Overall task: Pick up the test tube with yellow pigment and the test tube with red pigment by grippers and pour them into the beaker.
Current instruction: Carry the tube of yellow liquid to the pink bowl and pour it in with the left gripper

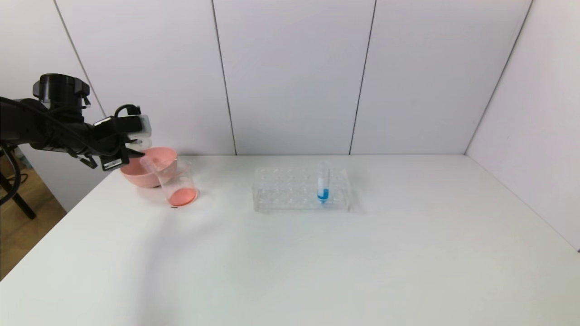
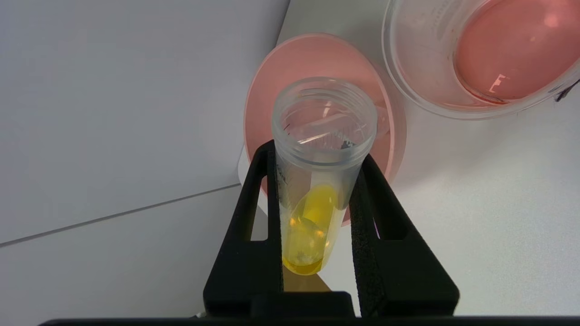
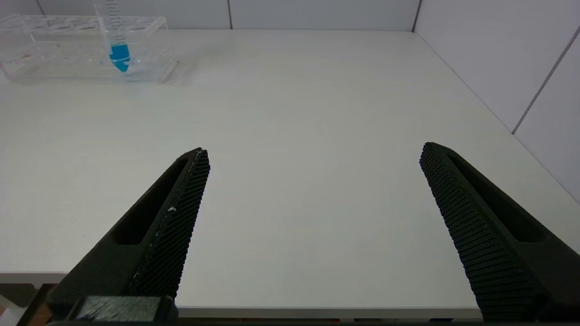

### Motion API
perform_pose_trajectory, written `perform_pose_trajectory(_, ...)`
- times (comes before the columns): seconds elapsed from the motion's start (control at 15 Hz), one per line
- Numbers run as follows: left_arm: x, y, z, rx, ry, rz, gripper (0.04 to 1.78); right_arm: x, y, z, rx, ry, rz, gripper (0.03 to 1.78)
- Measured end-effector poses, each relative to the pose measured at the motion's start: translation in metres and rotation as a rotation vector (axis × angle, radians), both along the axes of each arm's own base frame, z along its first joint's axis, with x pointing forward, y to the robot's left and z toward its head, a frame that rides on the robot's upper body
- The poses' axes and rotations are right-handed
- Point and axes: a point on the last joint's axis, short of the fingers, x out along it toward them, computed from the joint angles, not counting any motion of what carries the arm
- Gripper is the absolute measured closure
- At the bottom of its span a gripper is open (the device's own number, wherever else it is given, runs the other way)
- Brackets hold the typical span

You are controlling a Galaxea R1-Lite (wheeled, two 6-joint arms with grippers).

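Left gripper clamped on the test tube with yellow pigment, tube mouth above the pink bowl, beaker of red-orange liquid just beside, right gripper spread wide over bare table, clear tube rack with blue tube well ahead

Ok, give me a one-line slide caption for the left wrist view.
Left hand shut on clear plastic tube of yellow liquid, over pink bowl beside clear beaker of red-orange liquid.
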Motion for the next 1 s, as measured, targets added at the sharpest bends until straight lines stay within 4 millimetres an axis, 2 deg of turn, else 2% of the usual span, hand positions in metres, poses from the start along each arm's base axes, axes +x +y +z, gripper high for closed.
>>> perform_pose_trajectory(1.0,0.0014,-0.0043,-0.0016,0.051,-0.006,-0.065,1.38,0.0,0.0,0.0,0.0,0.0,-0.001,0.11)
